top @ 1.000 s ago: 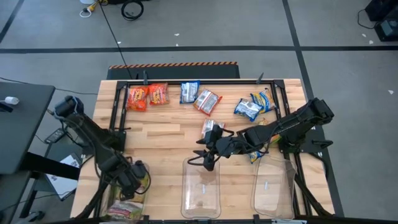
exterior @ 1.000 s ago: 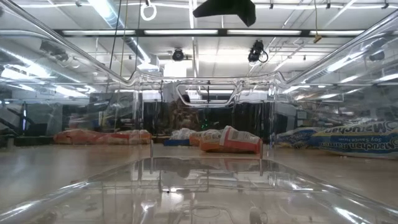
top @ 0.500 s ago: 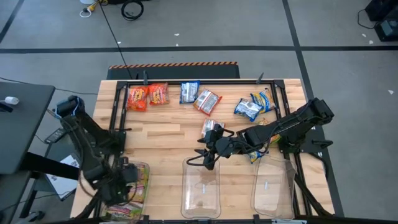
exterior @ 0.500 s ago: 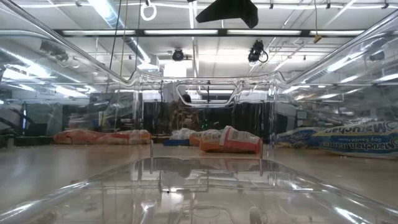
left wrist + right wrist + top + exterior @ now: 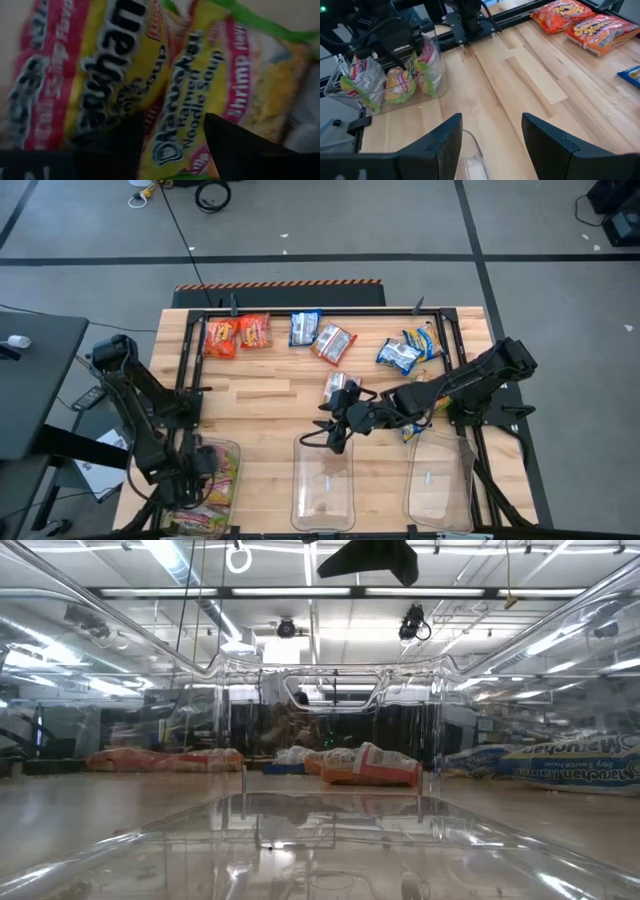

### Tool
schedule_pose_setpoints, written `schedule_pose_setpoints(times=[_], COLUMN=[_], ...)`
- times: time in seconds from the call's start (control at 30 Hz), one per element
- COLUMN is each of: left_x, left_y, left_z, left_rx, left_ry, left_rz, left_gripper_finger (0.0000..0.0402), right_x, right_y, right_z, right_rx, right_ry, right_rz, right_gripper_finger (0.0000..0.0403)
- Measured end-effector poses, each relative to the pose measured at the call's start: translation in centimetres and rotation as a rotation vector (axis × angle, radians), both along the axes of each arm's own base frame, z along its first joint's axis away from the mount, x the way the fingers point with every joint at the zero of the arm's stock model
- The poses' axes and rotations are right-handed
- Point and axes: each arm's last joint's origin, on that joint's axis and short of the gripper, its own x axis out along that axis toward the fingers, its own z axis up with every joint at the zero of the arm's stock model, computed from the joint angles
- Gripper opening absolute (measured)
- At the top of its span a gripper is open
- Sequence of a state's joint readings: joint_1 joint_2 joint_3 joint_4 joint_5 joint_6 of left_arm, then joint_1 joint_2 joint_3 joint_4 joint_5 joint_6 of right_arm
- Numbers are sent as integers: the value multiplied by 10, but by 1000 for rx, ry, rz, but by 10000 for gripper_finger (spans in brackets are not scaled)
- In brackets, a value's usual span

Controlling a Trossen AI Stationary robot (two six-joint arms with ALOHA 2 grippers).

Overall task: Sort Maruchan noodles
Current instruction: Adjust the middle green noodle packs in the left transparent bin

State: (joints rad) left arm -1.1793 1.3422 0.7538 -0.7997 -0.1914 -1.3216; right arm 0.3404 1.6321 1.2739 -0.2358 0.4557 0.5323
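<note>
Several green-yellow noodle packets stand in the clear left bin; the right wrist view shows them too. My left gripper is down at that bin, open, with a green-yellow shrimp packet close in front of its fingers. My right gripper hovers open over the far end of the middle bin. Orange-red packets and blue-and-yellow packets lie flat along the table's far side. One packet lies beside the right gripper. My left gripper has its fingers apart right over the packets in the left bin. I cannot tell whether they touch the green-yellow shrimp packet.
A third clear bin stands at the near right. A black frame rail runs along the far and side edges. Bare wood lies between the far row of packets and the bins. The low view looks through the middle bin's wall.
My left gripper has moved toward the table's left and near edges, over the left bin. The right arm has kept still.
</note>
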Motion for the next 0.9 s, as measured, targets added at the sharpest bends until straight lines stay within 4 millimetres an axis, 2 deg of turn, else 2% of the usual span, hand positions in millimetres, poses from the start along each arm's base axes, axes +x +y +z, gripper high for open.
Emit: schedule_pose_setpoints(times=[0.13, 0.3, 0.5, 0.6, 0.77, 0.9], left_x=[1, 3, 8, 12, 18, 20], left_y=[-3, -1, 0, -4, -10, -7], left_z=[-1, -1, 1, 12, 46, 66], left_rx=[-30, -37, -77, -110, -95, -9], left_ry=[-2, 31, 104, 120, 104, 36], left_rz=[-59, -66, -53, -68, -84, -80], left_gripper_finger=[185, 136, 44, 9, 10, 6], right_x=[-1, -1, -1, -1, 0, 1], right_y=[3, 3, 3, 3, -1, -6], right_z=[0, -1, -1, -1, -1, -1], right_rx=[14, 18, 16, 15, 15, 6], right_ry=[2, 2, 2, 2, 2, 4], right_rz=[0, -6, -7, -7, -15, -25], right_gripper_finger=[210, 210, 210, 210, 210, 210])
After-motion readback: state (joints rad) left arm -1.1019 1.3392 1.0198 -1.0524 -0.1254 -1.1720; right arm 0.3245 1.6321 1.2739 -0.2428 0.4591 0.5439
